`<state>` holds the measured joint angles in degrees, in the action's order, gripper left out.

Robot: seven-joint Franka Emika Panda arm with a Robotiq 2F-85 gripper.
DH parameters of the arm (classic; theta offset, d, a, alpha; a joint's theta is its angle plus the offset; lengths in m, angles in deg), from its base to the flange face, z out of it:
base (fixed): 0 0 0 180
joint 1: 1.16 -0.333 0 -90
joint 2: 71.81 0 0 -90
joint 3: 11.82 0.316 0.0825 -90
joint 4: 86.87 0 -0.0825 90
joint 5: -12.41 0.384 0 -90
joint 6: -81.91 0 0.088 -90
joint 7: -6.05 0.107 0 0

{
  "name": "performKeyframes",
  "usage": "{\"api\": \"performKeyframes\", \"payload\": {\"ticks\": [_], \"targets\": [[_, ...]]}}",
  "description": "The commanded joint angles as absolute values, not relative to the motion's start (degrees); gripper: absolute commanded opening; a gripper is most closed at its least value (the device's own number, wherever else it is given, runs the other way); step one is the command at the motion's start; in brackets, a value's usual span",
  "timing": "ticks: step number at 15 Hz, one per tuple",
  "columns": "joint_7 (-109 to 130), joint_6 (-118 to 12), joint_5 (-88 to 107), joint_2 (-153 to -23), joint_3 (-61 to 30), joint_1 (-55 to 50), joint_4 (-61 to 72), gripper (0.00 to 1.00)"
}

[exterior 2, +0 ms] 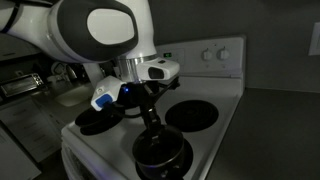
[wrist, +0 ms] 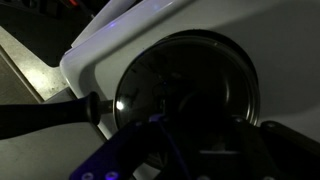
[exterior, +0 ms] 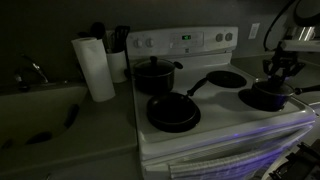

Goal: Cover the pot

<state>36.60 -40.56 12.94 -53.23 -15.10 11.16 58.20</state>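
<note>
The small shallow saucepan point(exterior: 268, 97) is black, as are the wide flat frying pan point(exterior: 173, 112) and tall lidded pot point(exterior: 153, 75); the enamel stove point(exterior: 222, 112) and paper towel roll point(exterior: 96, 68) are white.

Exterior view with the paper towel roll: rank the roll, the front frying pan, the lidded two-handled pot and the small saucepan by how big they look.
1. tie: paper towel roll and front frying pan look about alike; the pan is nearer, so unranked
2. lidded two-handled pot
3. small saucepan
</note>
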Motion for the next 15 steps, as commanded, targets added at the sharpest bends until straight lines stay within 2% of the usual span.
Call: {"api": "performKeyframes", "payload": {"ticks": [1,15], "targets": [[38.3,-44.1,11.5,-55.8,-15.3,12.2,58.9,0.15],[35.6,-46.9,17.6,-59.5,-15.6,9.1,56.2,0.15]]}}
